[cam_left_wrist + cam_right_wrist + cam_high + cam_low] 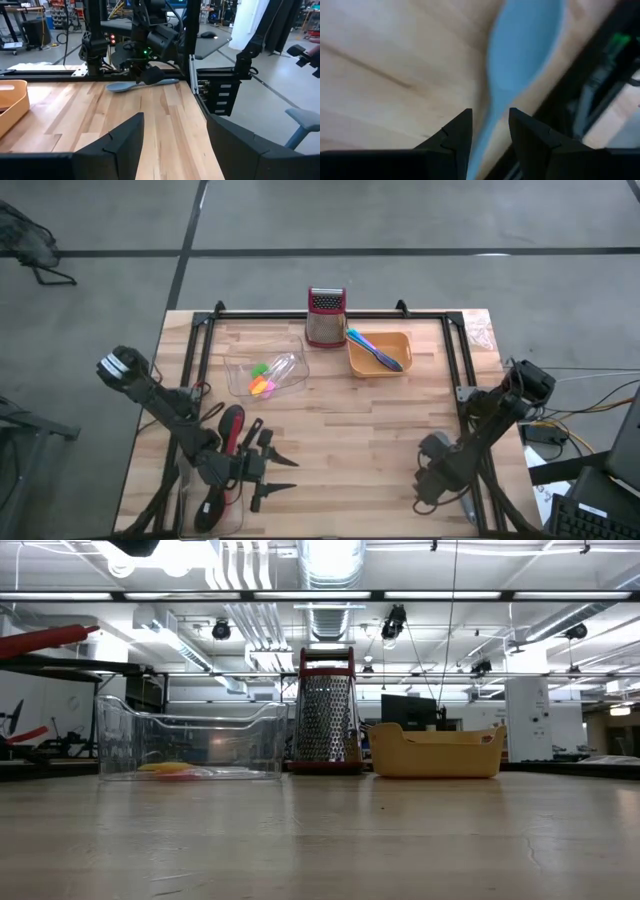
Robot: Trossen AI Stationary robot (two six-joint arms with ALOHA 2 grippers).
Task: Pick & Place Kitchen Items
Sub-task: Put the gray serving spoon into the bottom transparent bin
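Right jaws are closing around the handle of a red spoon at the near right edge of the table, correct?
Not red: the right wrist view shows the right gripper straddling the handle of a grey-blue plastic spoon. The left wrist view confirms the colour.

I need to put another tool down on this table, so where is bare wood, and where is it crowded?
Bare wood runs across the middle and front, between the left gripper and the right gripper. The back is crowded: clear tub, grater, orange tray. The front left holds a red spatula.
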